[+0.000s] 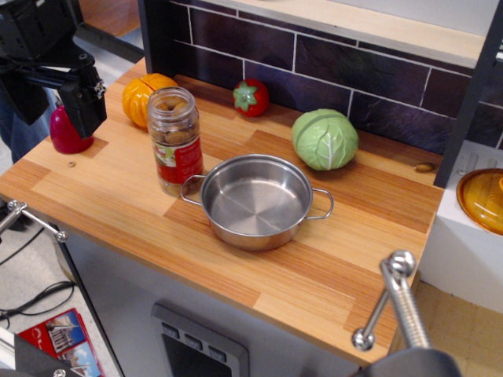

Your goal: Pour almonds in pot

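A clear jar of almonds (174, 141) with a red and white label stands upright on the wooden counter (314, 275), its top open. The shiny steel pot (255, 200) with two wire loop handles sits just right of the jar, empty, its left handle almost touching the jar. My black gripper (82, 110) hangs at the far left, above the counter's left end, well left of the jar and apart from it. Its jaws are not clear against the dark body. It holds nothing that I can see.
An orange pumpkin toy (144, 96) sits behind the jar, a red tomato toy (251, 96) and a green cabbage (324, 139) by the back wall. A dark red object (64, 132) sits behind the gripper. An amber dish (483, 200) is off the counter at right.
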`<control>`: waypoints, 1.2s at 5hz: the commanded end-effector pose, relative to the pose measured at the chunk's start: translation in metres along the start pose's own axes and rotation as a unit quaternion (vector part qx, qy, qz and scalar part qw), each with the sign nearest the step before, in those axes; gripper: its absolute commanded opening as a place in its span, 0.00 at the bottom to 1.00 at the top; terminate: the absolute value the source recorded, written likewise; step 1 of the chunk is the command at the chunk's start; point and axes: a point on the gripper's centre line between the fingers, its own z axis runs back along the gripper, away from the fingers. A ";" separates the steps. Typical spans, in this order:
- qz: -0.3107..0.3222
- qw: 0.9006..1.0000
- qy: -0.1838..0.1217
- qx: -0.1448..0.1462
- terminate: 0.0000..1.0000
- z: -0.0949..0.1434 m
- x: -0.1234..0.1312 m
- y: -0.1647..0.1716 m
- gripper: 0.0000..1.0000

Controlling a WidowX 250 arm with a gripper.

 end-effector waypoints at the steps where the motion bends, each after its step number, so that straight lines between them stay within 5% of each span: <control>1: 0.000 1.000 0.000 0.000 0.00 0.000 0.000 0.000 1.00; 2: 0.128 0.992 0.016 -0.008 0.00 0.011 0.011 0.006 1.00; 3: 0.250 0.968 0.007 0.004 0.00 0.022 0.024 0.017 1.00; 4: 0.363 0.931 0.026 0.021 0.00 0.026 0.030 0.030 1.00; 6: 0.475 0.878 0.058 0.003 0.00 0.018 0.034 0.052 1.00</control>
